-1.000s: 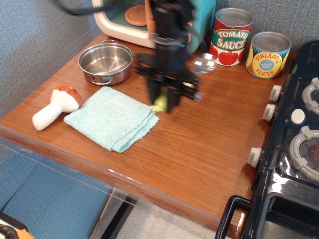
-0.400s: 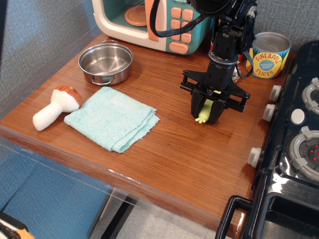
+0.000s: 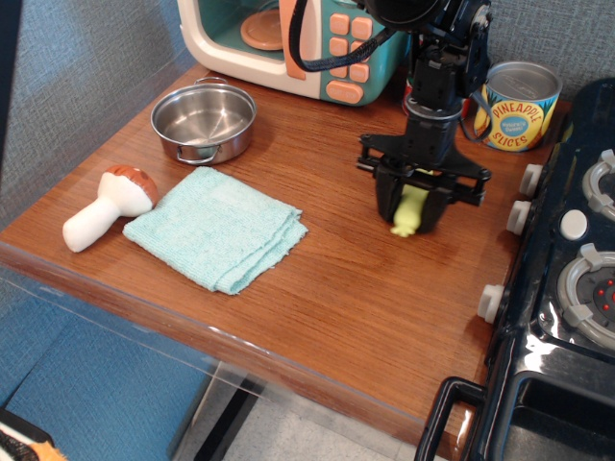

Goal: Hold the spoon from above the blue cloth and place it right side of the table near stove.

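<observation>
The spoon (image 3: pixel 409 210) shows as a pale-yellow handle between the black fingers of my gripper (image 3: pixel 411 213), low over the right part of the brown table (image 3: pixel 336 288). Its metal bowl is hidden by the gripper. The gripper is shut on the spoon handle. The aqua-blue cloth (image 3: pixel 217 227) lies folded at the left front of the table, with nothing on it. The black stove (image 3: pixel 567 288) with white knobs stands at the right edge, a short way right of the gripper.
A metal pot (image 3: pixel 203 120) stands at the back left. A mushroom toy (image 3: pixel 108 206) lies left of the cloth. A teal-and-cream microwave (image 3: pixel 288 38) and a pineapple can (image 3: pixel 518 104) stand at the back. The stove's black front handle (image 3: pixel 452 418) is at the lower right.
My gripper carried the spoon from beside the cloth's right edge to the right side of the table, then a little further right toward the stove.
</observation>
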`<state>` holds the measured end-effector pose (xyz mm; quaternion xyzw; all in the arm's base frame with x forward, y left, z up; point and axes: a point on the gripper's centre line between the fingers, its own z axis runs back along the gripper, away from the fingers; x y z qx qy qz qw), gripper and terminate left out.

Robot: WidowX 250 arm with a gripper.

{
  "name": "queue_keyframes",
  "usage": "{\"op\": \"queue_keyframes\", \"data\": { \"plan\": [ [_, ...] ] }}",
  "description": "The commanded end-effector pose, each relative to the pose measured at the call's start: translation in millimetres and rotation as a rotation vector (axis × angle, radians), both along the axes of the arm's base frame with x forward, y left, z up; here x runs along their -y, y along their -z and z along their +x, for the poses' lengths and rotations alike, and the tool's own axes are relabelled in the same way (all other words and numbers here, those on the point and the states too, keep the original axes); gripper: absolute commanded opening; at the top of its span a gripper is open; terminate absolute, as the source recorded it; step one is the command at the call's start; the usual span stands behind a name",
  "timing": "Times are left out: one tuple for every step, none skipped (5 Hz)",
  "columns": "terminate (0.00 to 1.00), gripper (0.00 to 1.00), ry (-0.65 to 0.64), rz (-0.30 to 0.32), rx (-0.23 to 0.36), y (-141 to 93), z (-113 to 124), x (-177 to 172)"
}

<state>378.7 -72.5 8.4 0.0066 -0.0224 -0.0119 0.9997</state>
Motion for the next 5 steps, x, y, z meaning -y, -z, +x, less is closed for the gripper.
{"op": "queue_keyframes", "data": {
  "plan": [
    [0.0, 1.0, 0.03, -0.079, 0.148, -71, 4, -3],
    [0.0, 1.0, 0.045, -0.087, 0.186, -95, -9, -6],
    [0.0, 1.0, 0.086, -0.045, 0.205, -103, -19, -12],
    [0.0, 1.0, 0.086, -0.045, 0.205, -103, -19, -12],
    [1.0, 1.0, 0.086, -0.045, 0.205, -103, -19, -12]
  ]
}}
